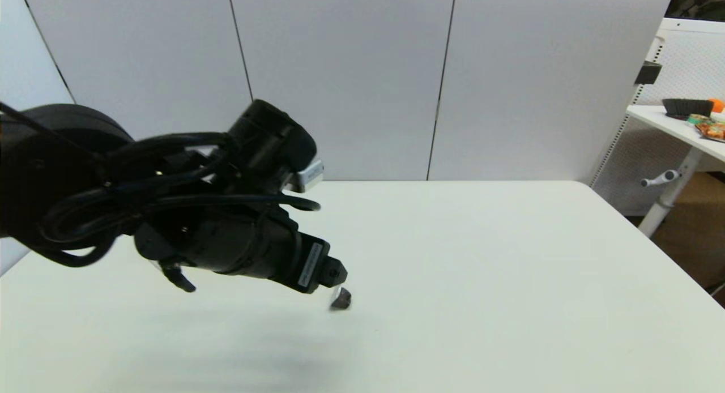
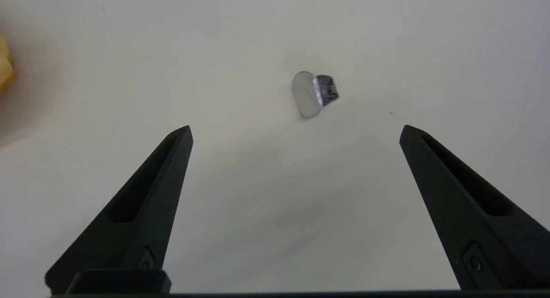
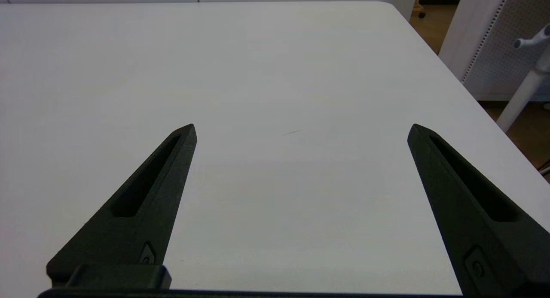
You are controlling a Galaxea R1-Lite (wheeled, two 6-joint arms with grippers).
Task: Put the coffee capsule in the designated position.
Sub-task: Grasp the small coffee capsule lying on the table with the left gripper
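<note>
Capsule first: the coffee capsule [image 2: 315, 93] lies tipped on its side on the white table [image 1: 481, 268], ahead of the left gripper [image 2: 295, 132] and nearly on the midline between its fingers, which are spread wide with nothing in them. It hovers above the capsule — by my reading the nearer arm. The right gripper [image 3: 300, 130], equally wide and bare, hangs over table with no capsule near it. The pod is tiny, dark-bodied, silver foil face on edge — its axis runs across the finger gap. A yellow sliver, perhaps the basket [image 2: 4, 70], sits well off from the capsule.

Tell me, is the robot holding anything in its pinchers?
No, nothing. The left gripper hovers open above the coffee capsule, which lies on the table. The right gripper is open too, over bare table.
</note>
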